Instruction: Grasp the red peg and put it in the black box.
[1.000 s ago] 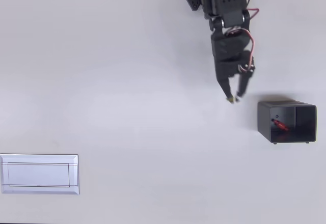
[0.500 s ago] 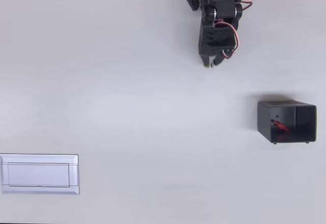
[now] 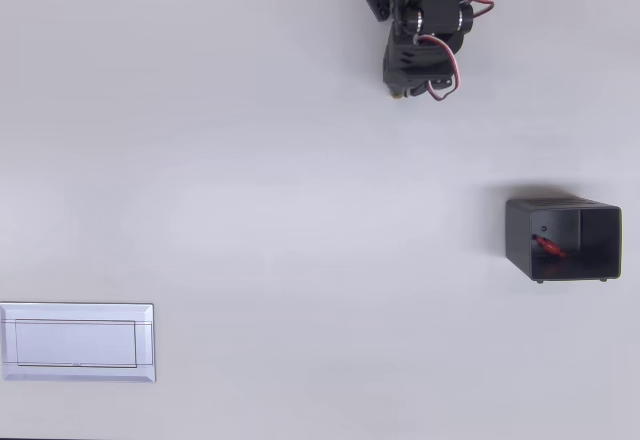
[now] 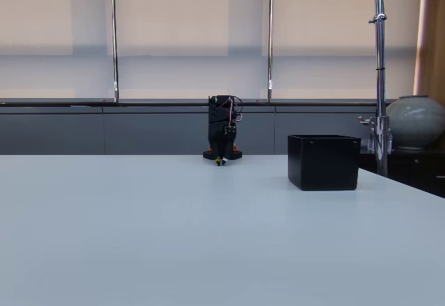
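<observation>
One red peg (image 3: pixel 547 247) lying diagonally inside black box (image 3: pixel 563 239) — end effector (image 3: pixel 402 91) folded away, opening unclear.

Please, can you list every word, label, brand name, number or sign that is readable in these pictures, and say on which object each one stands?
There is no readable text.
The black box has plain walls in both views.
The red peg inside it carries no marking.
The white framed plate shows only thin outlines, no letters.
The arm and its gripper show wires and screws, but any label there is too small to tell.
</observation>
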Motion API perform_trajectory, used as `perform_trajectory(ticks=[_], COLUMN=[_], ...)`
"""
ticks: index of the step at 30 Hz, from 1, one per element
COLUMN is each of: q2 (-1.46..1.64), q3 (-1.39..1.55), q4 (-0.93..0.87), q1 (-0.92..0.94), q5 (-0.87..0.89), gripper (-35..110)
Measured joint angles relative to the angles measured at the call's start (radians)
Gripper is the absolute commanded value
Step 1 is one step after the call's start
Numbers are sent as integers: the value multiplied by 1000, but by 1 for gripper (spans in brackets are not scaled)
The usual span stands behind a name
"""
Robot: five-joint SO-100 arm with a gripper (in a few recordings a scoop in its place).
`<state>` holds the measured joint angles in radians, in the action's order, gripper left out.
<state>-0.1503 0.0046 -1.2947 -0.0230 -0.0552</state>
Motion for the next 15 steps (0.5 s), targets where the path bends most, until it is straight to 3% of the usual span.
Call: perform_trajectory(ticks=[15], q2=[0], q3=[0], q4=[0], q1=[-6], q5=[0], gripper=[1])
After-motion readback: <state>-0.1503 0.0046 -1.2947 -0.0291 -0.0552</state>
